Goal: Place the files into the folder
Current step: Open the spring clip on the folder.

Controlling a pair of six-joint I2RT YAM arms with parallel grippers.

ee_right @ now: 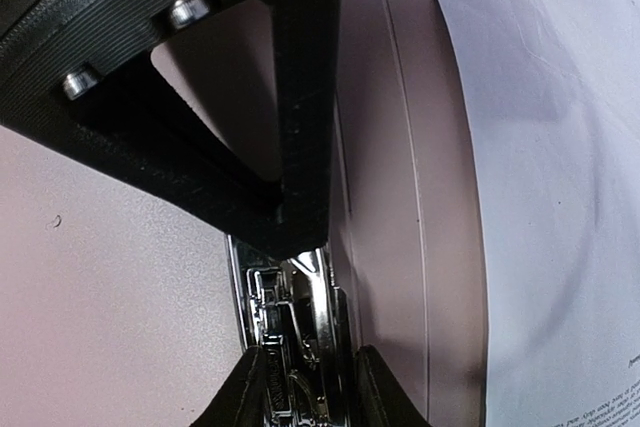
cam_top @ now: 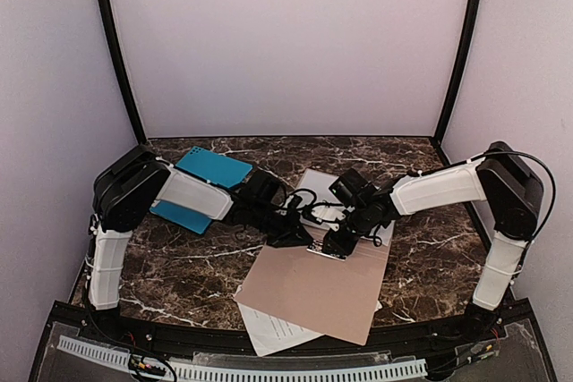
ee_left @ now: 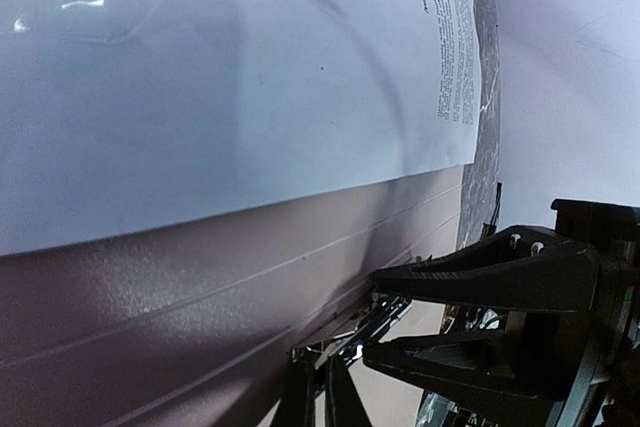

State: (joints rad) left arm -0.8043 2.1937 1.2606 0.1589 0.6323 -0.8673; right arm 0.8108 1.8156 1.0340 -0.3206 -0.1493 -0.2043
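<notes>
At the far edge of the tan card folder (cam_top: 313,288), right gripper (ee_right: 315,392) clasps its metal clip (ee_right: 290,327), likely for loading printed white sheets (cam_top: 269,328); left gripper (ee_left: 320,399) clenched.

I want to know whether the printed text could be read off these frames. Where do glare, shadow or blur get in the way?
Top external: evenly lit and sharp, but the files are too small to read. Left wrist: glare streaks at the upper left of the sheet, soft shadow across it, print tiny at its edge. Right wrist: metal clip glints, sheet shadowed, print barely in frame.
</notes>
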